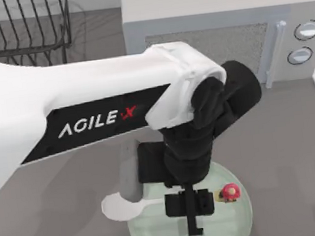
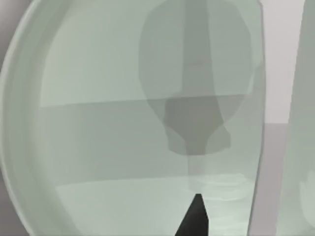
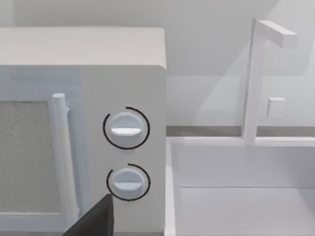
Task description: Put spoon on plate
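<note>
Now the left end effector (image 1: 192, 216) hangs over the large pale green glossy plate (image 1: 238, 223), holding the small white spoon (image 1: 125, 206) by its handle, bowl jutting left past the rim over the bench

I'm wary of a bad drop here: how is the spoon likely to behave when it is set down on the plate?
The spoon looks thin and stiff, so probably light and rigid. Its bowl hangs past the plate rim, so it may tip off if released by the left gripper there. The plate looks glossy, so the spoon might slide.
</note>
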You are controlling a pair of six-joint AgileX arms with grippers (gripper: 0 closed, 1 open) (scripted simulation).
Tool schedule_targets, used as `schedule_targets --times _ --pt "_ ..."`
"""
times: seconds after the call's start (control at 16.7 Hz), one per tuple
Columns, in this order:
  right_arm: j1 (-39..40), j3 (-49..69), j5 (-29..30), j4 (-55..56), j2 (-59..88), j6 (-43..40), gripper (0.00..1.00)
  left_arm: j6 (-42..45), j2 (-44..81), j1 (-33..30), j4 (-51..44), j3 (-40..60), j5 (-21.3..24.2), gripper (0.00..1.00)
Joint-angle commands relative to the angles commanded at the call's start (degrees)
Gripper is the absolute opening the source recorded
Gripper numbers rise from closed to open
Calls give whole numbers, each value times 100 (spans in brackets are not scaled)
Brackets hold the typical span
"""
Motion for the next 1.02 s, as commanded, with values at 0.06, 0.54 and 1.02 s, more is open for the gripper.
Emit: schedule_targets --times 0.06,0.54,1.02 --pt "0 0 0 0 0 0 100 16 17 23 -2 -16 6 0" --pt "0 0 0 0 0 0 100 198 -37 -299 369 -87 204 0" --pt "0 0 0 0 0 0 100 341 -149 -547 913 -210 359 0"
